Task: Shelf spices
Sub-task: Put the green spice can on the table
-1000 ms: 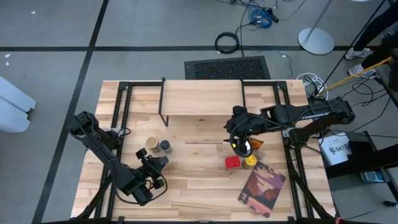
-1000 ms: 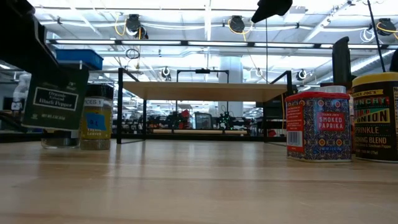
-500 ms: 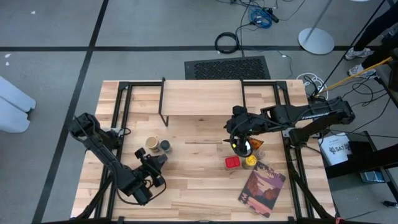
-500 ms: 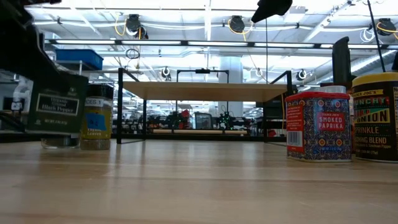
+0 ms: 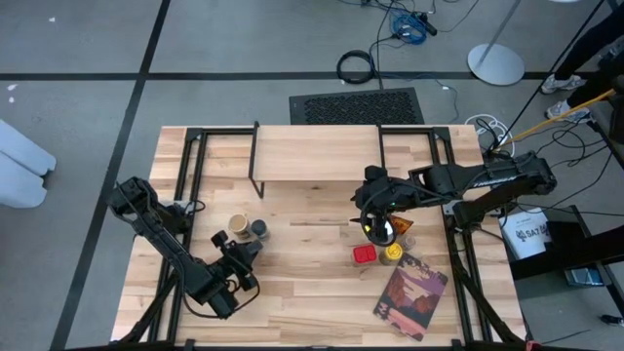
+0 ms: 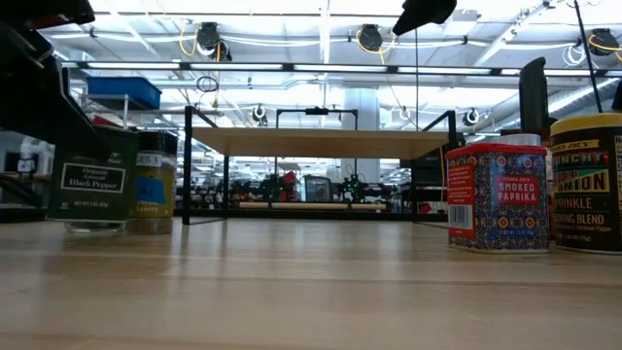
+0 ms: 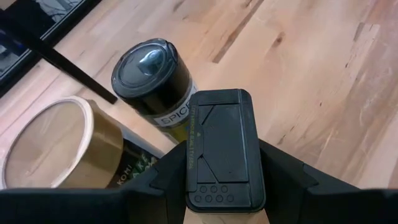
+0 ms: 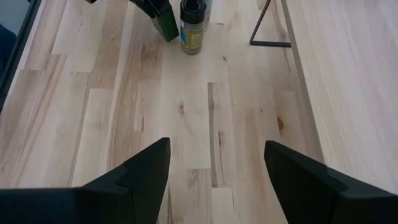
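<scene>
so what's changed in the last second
In the low view the black pepper jar has tipped from a tilt back to near upright, still held in the left gripper just above the table. The right gripper, smoked paprika tin and shelf stayed as they were.

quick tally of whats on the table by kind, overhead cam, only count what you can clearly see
spice jars: 3 (tan-topped jar, black-topped jar, yellow-topped jar)
red tin: 1
book: 1
shelf: 1
total: 6, and more spices sit partly hidden under the right gripper
</scene>
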